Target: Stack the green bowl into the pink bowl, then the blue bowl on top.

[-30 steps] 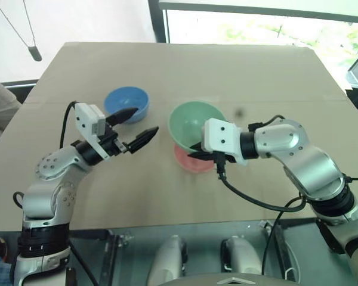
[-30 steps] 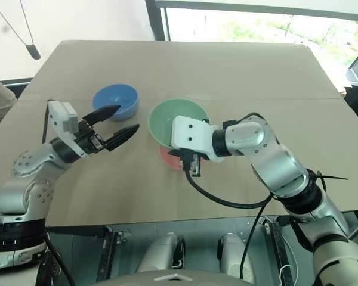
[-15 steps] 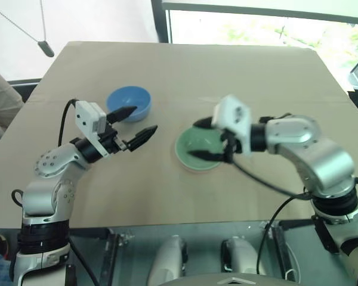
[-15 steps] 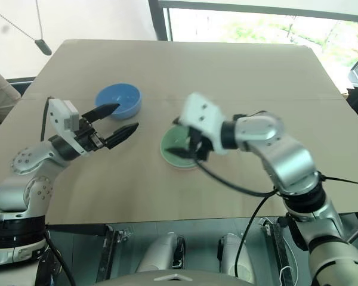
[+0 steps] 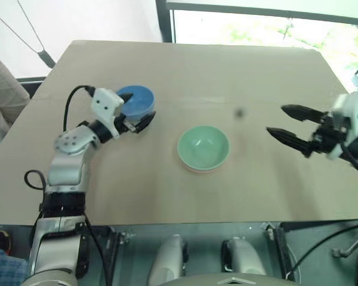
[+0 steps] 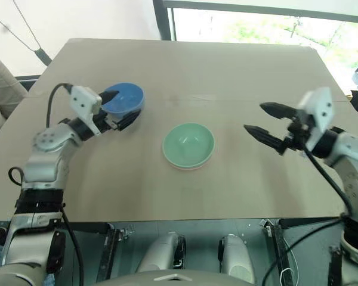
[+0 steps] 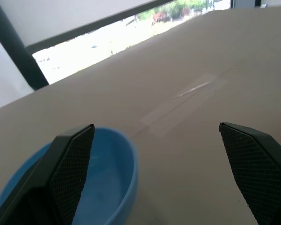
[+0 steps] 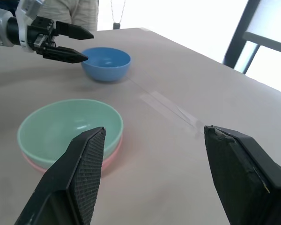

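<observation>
The green bowl (image 5: 203,147) sits nested inside the pink bowl (image 8: 108,157) at the table's middle; only a thin pink rim shows beneath it. The blue bowl (image 5: 136,100) stands upright at the far left. My left gripper (image 6: 120,108) is open at the blue bowl's near side, one finger over its rim and the other beside its outer wall, gripping nothing. My right gripper (image 5: 277,120) hangs open and empty well to the right of the nested bowls, pointing back toward them.
The tan table (image 5: 244,71) has bare surface behind and to the right of the bowls, with a taped seam (image 8: 166,107) running across it. A person's sleeve (image 5: 0,77) shows at the left edge. Windows stand beyond the far edge.
My right gripper opened, left the green bowl seated in the pink bowl, and swung far to the right. My left gripper advanced to the blue bowl's rim.
</observation>
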`<state>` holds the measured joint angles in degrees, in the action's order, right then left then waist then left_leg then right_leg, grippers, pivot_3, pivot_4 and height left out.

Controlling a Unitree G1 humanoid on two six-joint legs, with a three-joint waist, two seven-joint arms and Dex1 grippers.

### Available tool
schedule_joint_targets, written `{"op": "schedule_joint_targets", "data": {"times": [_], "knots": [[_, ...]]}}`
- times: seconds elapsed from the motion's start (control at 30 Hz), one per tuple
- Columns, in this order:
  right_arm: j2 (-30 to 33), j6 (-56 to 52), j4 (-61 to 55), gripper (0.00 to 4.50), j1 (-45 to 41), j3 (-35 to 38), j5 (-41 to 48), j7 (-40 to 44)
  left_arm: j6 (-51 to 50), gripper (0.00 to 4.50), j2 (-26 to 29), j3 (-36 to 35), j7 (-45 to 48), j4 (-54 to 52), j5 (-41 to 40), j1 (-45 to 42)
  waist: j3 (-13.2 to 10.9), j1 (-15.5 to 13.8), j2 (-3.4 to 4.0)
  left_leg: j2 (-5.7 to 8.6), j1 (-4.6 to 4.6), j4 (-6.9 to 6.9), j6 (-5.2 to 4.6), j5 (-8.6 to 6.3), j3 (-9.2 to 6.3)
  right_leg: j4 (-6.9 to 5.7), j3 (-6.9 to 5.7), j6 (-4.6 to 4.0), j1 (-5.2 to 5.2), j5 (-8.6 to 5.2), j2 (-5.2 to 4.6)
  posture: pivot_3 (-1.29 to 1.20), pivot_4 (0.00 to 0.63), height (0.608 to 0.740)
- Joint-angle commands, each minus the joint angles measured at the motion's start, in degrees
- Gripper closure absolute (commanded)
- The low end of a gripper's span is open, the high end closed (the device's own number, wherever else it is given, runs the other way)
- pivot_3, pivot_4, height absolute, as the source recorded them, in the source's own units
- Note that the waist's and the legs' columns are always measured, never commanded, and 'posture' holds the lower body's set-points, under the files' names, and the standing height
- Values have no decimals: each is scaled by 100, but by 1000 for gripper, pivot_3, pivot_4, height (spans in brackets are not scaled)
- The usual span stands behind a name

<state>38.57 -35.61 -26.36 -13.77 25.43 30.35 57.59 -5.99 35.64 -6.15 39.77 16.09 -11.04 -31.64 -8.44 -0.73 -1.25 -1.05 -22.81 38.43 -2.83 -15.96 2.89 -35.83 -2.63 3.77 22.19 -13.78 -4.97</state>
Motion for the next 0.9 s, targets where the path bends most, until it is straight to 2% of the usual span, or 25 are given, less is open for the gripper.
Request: {"op": "schedule_joint_targets", "data": {"times": [0.03,0.37,0.6,0.87,0.9], "knots": [[276,483,-55,926,65,532,352,162,80,0,-45,205,-129,625,352,-510,0,-3,-1,0,1,1,-1,0,3,0,5,0,0,0,-1,0,150,740],[362,905,-279,926,422,463,946,255,201,0,-269,859,12,2016,1025,-1491,0,-26,-6,3,-8,3,-3,-2,-4,-3,-4,2,-2,1,-2,0,150,740],[588,895,-441,926,774,507,1378,460,177,0,-259,957,162,2366,1203,-1645,-1,-10,-6,1,-9,3,-6,-3,-3,-3,-4,3,-2,1,-1,0,150,740],[776,987,-389,926,909,468,1463,492,142,0,-208,953,306,2474,1279,-1675,-1,-17,-7,-11,-7,17,-6,-3,-4,-2,-3,3,-4,0,-3,0,150,740],[784,989,-382,833,901,457,1467,480,125,244,-212,946,330,2476,1275,-1678,-1,-17,-7,-12,-7,18,-6,-4,-4,-2,-3,3,-4,0,-3,0,150,740]]}}
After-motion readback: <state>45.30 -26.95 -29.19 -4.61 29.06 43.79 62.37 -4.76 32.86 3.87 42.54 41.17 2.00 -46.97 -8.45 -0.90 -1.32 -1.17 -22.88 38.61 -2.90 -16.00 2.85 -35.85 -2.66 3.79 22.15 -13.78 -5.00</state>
